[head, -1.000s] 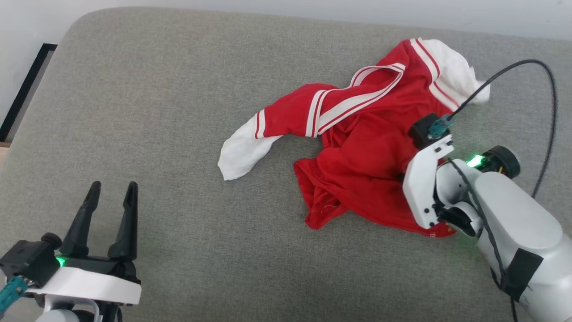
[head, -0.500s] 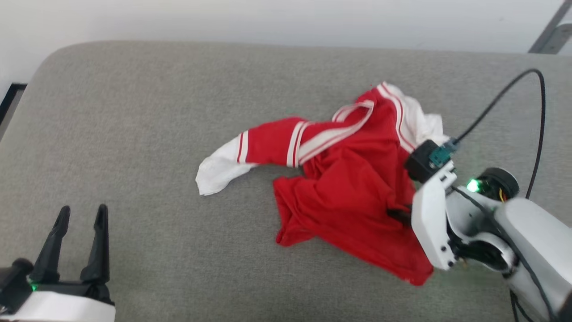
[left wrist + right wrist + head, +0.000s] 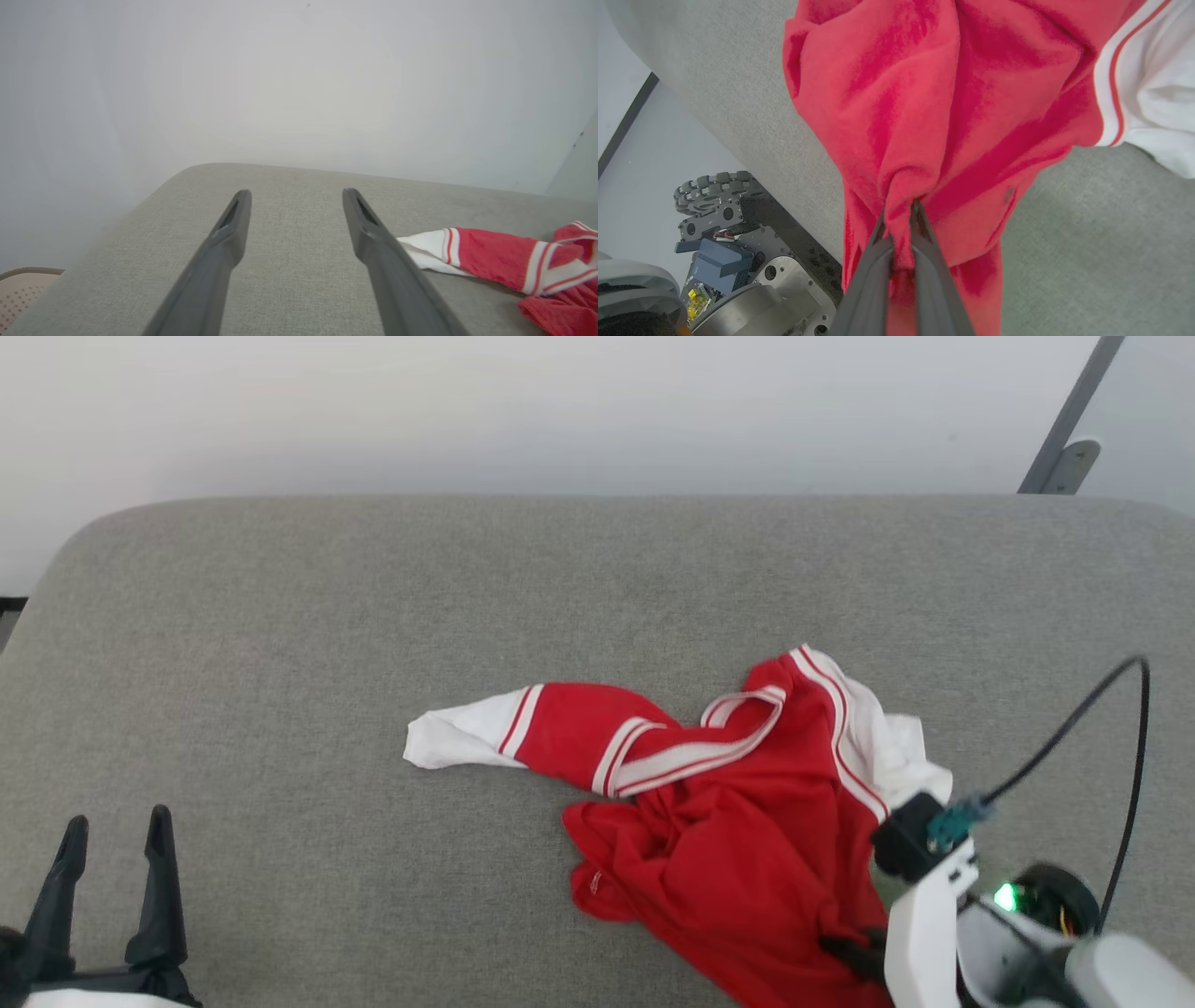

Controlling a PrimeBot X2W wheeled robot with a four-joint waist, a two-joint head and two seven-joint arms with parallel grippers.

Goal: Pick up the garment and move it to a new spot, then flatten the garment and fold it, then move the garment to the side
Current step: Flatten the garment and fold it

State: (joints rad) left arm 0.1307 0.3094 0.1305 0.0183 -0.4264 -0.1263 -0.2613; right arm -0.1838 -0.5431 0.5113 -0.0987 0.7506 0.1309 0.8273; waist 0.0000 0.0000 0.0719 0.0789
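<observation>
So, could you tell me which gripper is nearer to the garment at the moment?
The right. The right gripper is shut on a fold of the garment; the left gripper is open over the grey desk, apart from the white sleeve.

Garments: we count one, the garment (image 3: 738, 859), lying on the one desk (image 3: 280, 644).
Sleeves: we count two white sleeves (image 3: 457, 739), at the garment's left end and its upper right.
Claws: we count two, the left claw (image 3: 118, 818) well left of the garment and the right claw (image 3: 899, 207) in its red cloth.
Fingers: we count two dark fingers (image 3: 224, 242) per claw, four altogether.
Cables: we see one black cable (image 3: 1141, 709), right of the garment.
Lights: we see one green light (image 3: 1005, 897), right of the garment.
</observation>
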